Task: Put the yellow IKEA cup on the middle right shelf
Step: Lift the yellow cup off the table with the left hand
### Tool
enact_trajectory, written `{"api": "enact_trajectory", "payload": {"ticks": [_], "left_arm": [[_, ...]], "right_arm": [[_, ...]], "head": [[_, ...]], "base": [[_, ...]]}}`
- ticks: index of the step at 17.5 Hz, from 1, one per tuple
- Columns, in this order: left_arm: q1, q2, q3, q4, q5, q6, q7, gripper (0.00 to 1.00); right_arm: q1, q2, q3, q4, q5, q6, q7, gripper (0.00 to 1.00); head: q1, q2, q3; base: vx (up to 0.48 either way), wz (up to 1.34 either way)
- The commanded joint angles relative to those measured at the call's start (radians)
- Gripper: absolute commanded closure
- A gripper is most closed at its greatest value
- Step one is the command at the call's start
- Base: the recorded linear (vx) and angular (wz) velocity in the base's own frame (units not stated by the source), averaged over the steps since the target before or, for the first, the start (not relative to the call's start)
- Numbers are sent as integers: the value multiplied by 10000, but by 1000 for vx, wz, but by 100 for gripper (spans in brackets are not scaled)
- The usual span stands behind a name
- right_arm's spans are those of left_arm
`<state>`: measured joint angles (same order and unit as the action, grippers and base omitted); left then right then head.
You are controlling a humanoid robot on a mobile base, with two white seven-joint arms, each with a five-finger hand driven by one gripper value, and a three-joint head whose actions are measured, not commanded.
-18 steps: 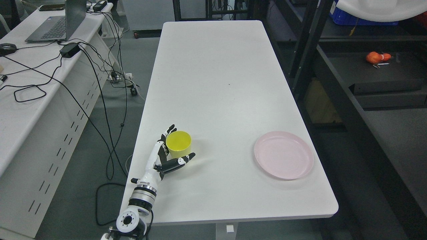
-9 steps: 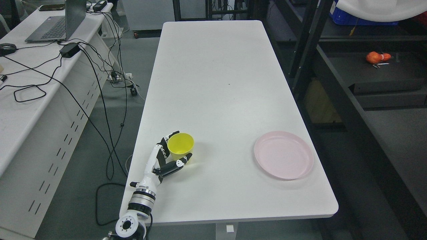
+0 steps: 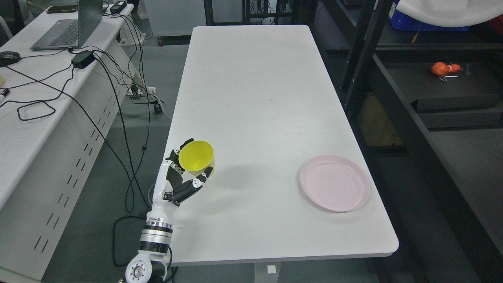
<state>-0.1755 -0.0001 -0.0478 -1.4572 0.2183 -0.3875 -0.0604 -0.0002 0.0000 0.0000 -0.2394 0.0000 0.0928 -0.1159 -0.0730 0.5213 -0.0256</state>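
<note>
While gripped, yellow cup (image 3: 196, 155) sits in left hand (image 3: 184, 173) at near-left edge of white table (image 3: 259, 98), tilted, mouth toward camera. Fingers (image 3: 177, 154) wrapped round far-left side of cup wall, thumb (image 3: 196, 183) on near side. Looks lifted clear of tabletop, judging by faint shadow to the right, but contact with surface can't be ruled out from this angle. Right hand out of view.

Status, as a read:
- Grasp: done, appears secure.
- Lift: probably under way.
- Transfer to shelf: not started. Black shelving rack (image 3: 355, 55) stands well apart, beyond table's right edge, far right of scene.
- Release on middle right shelf: not done.

Target tier can't be pinned down from here; rack only partly in frame. Orange object (image 3: 444, 68) lies on one dark shelf level at far right.

Pink plate (image 3: 334, 182) at near right of table, well apart from cup, lies roughly between cup and rack, so worth carrying high over it. Cup needs levelling before set-down.

Desk with laptop (image 3: 67, 27) and cables on far left, not involved.
</note>
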Motion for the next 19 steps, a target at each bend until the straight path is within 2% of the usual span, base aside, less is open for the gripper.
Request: {"api": "enact_trajectory", "payload": {"ticks": [1, 9, 19], "left_arm": [[358, 175, -59, -1964, 118, -481, -25, 100], [742, 175, -44, -1918, 118, -696, -163, 100], [635, 175, -227, -1903, 118, -604, -163, 100]], "right_arm": [[140, -175, 169, 1, -245, 8, -7, 1], [140, -175, 169, 1, -245, 8, -7, 1], [140, -175, 169, 1, -245, 8, -7, 1]], "head": [[0, 0, 0], [0, 0, 0], [0, 0, 0]], "base": [[0, 0], [-114, -149], [-255, -442]]}}
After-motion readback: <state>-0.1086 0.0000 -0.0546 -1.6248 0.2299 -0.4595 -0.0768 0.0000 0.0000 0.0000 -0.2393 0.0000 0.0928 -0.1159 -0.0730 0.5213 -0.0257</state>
